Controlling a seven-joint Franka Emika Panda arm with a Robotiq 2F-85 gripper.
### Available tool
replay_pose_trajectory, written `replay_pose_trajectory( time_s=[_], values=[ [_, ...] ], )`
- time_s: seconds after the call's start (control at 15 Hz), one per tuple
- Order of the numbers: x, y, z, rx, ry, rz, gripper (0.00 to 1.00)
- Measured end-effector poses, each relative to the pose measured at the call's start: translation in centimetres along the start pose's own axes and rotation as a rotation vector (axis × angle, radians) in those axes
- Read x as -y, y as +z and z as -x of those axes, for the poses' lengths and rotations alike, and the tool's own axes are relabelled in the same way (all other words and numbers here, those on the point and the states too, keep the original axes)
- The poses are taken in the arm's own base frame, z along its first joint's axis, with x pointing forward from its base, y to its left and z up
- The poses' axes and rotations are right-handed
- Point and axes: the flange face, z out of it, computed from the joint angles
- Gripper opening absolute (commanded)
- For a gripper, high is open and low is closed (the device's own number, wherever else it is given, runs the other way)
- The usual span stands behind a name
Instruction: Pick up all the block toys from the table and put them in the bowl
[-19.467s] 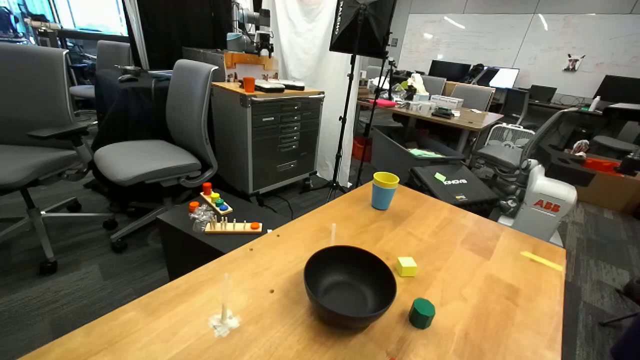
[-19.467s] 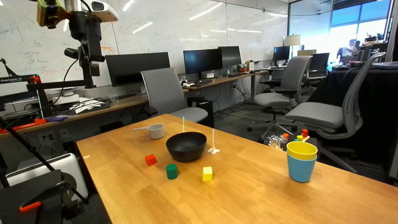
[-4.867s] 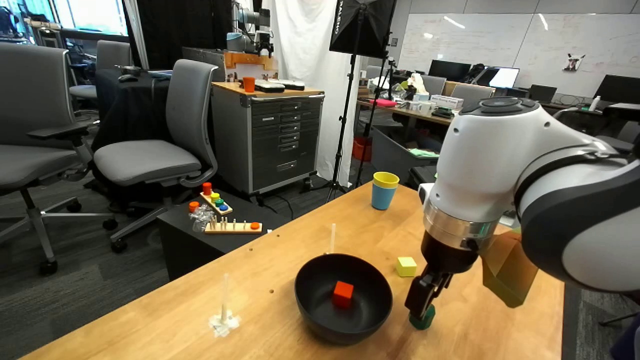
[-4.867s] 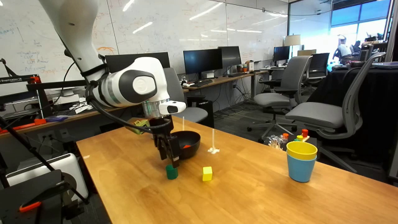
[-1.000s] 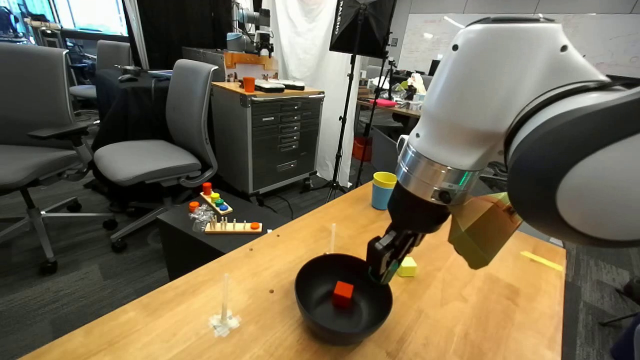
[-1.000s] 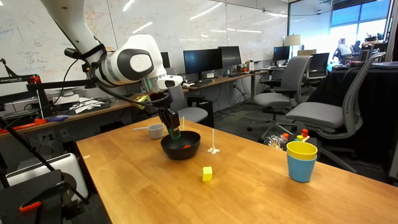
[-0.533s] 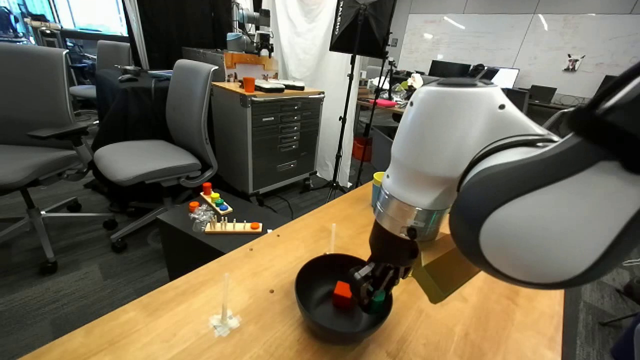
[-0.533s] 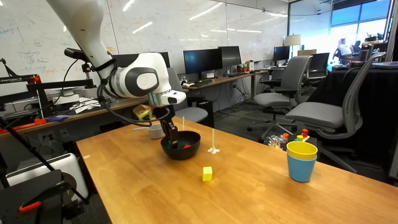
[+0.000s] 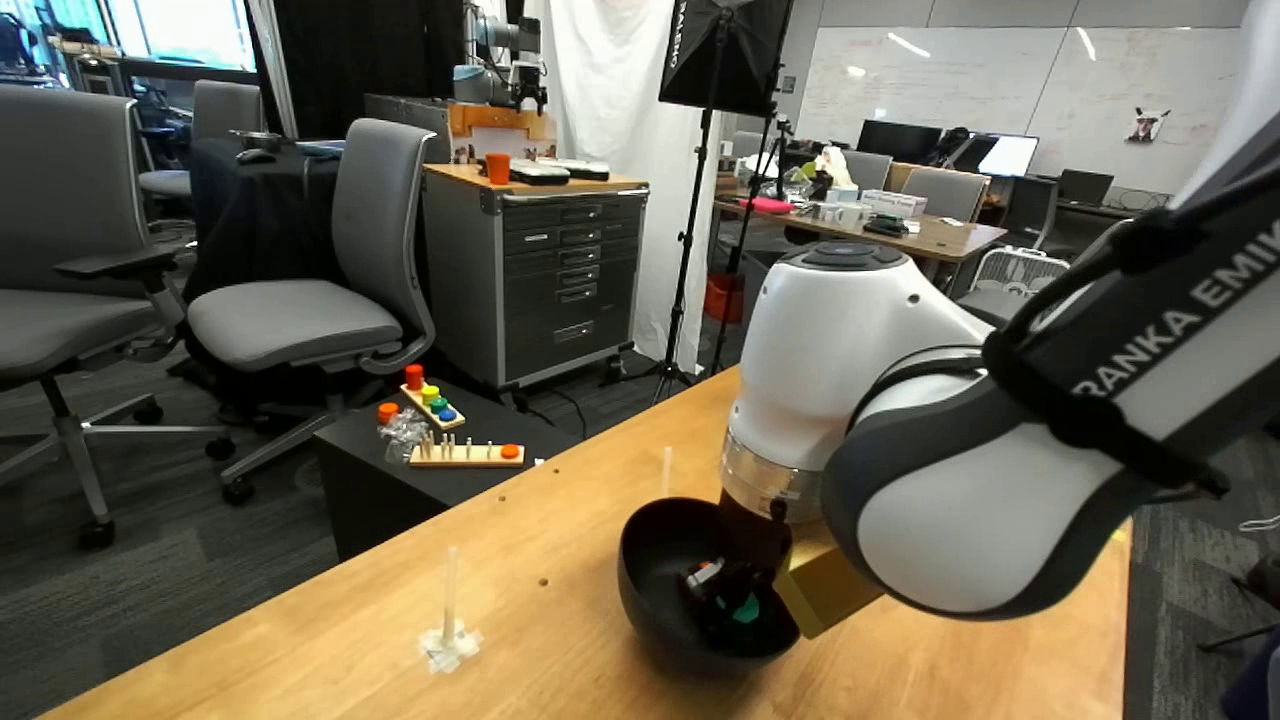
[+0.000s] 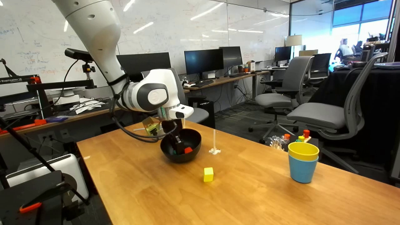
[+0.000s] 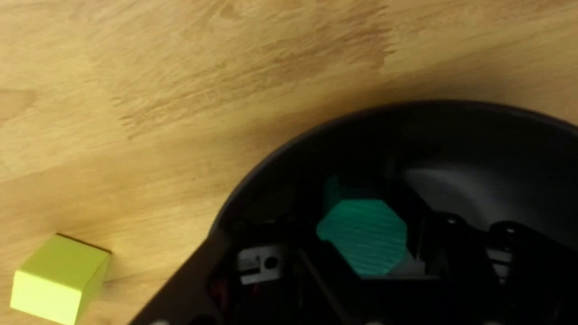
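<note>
The black bowl (image 10: 184, 159) stands on the wooden table (image 10: 250, 197), tilted slightly. My gripper (image 11: 368, 232) is down inside it, with the green block (image 11: 361, 243) between its fingers. Both fingers look to touch the block's sides. Whether the green block (image 9: 746, 608) touches the bowl's bottom, I cannot tell. Beside the gripper, the red block (image 10: 188, 150) lies in the bowl, mostly covered by the gripper in the other angle. On the table near the bowl sits the yellow block (image 10: 208, 174); the wrist view has this yellow block (image 11: 61, 280) at lower left.
A thin white stick (image 10: 214, 140) with a taped base rises close to the bowl; another such stick (image 9: 449, 600) stands farther along the table. Nested yellow and blue cups (image 10: 302, 162) stand near the table's edge. A measuring cup is mostly hidden behind the gripper.
Earlier the red block went from table into bowl, and the green block was lifted off the table. Over the last second my gripper has lowered it into the bowl, which has tipped a little.
</note>
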Motion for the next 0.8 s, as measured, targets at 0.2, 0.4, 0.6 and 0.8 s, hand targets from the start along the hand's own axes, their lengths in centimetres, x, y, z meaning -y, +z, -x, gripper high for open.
replay_pose_trajectory(
  time_s=[0.2,0.4,0.6,0.8],
  values=[
    [0.5,0.2,-0.5,-0.005,0.009,-0.006,1.00],
    [0.6,0.4,-0.8,0.000,0.023,-0.011,1.00],
    [0.9,-0.2,-1.3,0.003,0.035,-0.017,1.00],
    [1.1,-2.1,-2.1,-0.009,0.050,-0.035,1.00]
  ],
)
